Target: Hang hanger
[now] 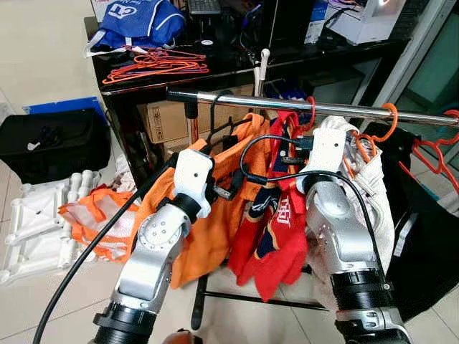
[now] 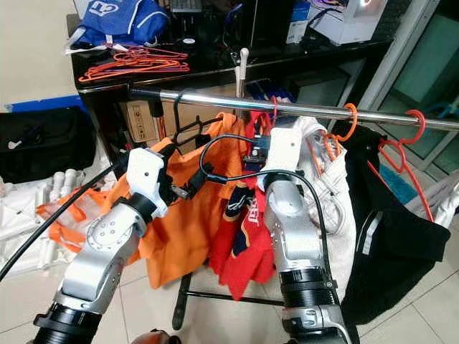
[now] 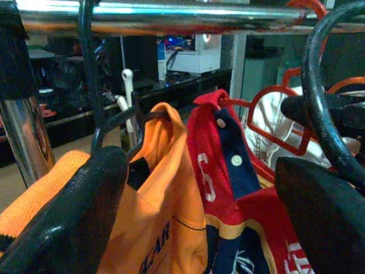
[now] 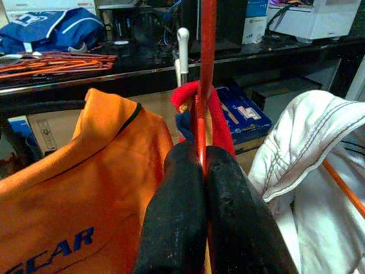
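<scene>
Right now, through my left eye, I am standing before a steel rail [image 1: 301, 106] that is running left to right across the scene, with clothes hanging from it. My right gripper [image 1: 300, 140] is reaching up just under the rail, at the neck of a red hanger [image 1: 309, 115] whose hook is sitting over the rail. A red jersey [image 1: 276, 236] is hanging from that hanger, between an orange shirt [image 1: 215, 215] on its left and a white garment [image 1: 369, 186] on its right. My left gripper [image 1: 224, 147] is lifted beside the orange shirt's collar, near a black hanger [image 1: 215, 115] hooked on the rail. Further right, an orange hanger [image 1: 387, 122] is hooked over the rail. On the far dark table [image 1: 143, 82] a pile of orange hangers [image 1: 154, 63] is lying next to a blue cloth [image 1: 140, 21].

Through my right eye, the same rack is showing, and a black garment [image 2: 391, 236] is hanging at the right end from another red hanger [image 2: 405, 147].

Along my left wrist, my two black fingers [image 3: 74, 228] are standing wide apart, gripping nothing; between them the orange shirt and the red jersey are hanging, with the black hanger's hook rising over the rail above.

Along my right wrist, my fingers [image 4: 177, 222] are pressing together on the thin red stem of the red hanger, which is running straight up from between them; the jersey's collar is bunching around it just beyond.
</scene>
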